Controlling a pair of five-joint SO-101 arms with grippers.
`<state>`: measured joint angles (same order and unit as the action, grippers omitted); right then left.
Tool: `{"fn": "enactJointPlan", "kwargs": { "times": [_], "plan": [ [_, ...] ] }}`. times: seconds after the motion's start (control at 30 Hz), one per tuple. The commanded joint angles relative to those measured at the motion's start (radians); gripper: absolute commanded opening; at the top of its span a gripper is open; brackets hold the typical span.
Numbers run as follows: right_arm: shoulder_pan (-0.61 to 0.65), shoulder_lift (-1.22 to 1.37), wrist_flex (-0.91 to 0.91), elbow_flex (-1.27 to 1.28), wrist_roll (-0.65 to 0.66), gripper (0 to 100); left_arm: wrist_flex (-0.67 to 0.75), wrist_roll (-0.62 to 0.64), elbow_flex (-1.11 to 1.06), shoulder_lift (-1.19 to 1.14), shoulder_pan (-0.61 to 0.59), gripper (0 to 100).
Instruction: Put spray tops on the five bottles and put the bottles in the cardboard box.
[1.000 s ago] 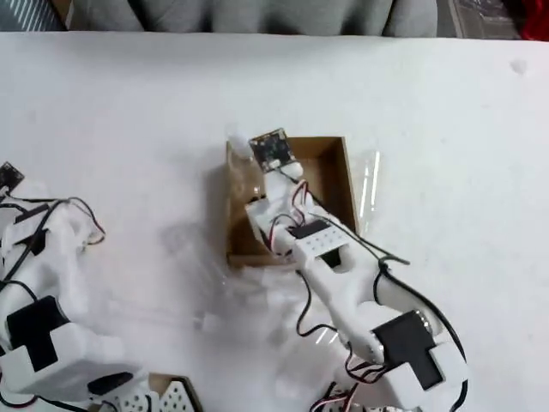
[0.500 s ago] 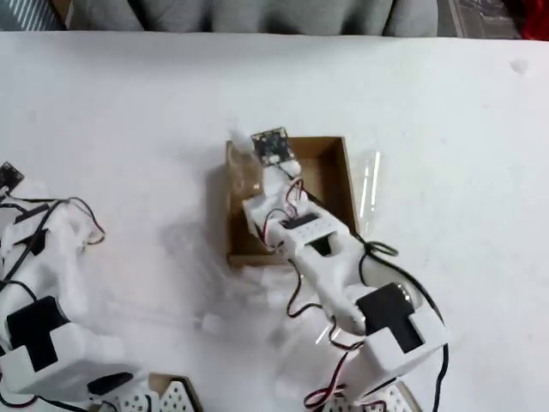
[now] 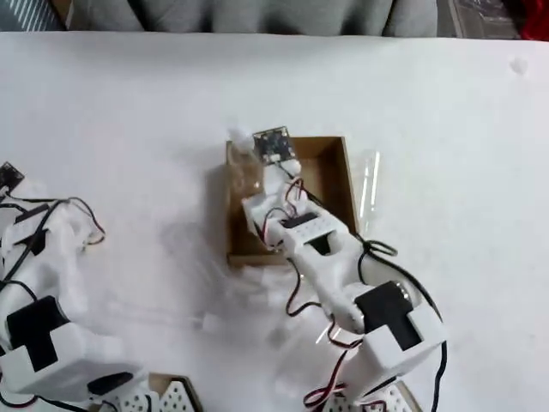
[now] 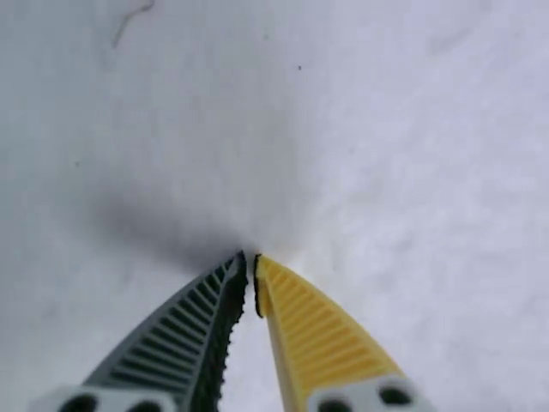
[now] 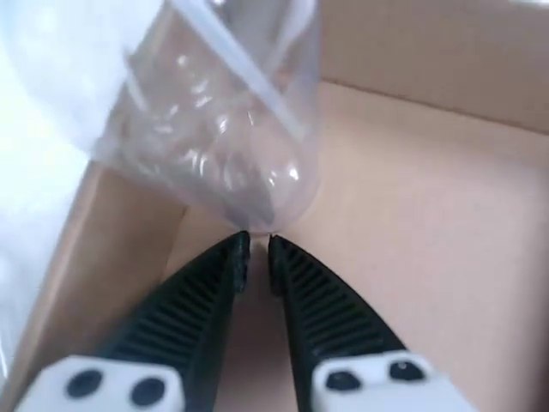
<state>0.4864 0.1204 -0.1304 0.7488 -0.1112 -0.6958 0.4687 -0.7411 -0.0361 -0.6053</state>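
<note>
The clear bottle (image 5: 221,129) lies in the far-left corner of the cardboard box (image 3: 346,176). Its long axis runs near to far along the left wall, base toward the right gripper (image 5: 256,245). Those jaws are all but closed on nothing, tips just at the base. The left gripper (image 4: 251,264), pinched closed and empty, sits over bare table (image 3: 129,112) well apart, so I'd say the right arm is nearer.
</note>
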Motion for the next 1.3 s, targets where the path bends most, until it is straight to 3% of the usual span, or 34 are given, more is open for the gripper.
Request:
{"fn": "enactJointPlan", "kwargs": {
  "times": [0.0, 0.37, 1.27],
  "plan": [
    [0.001, -0.005, 0.071, -0.04, -0.006, 1.8, 0.051, 0.009, 0.044, -0.019, -0.016, 2],
    [0.001, 0.061, 0.168, -0.048, -0.006, 1.8, 0.051, 0.008, 0.044, -0.018, -0.016, 2],
    [-0.001, 0.059, 0.165, -0.072, -0.006, 1.9, 0.023, 0.008, 0.051, -0.018, -0.01, 2]
  ]
}}
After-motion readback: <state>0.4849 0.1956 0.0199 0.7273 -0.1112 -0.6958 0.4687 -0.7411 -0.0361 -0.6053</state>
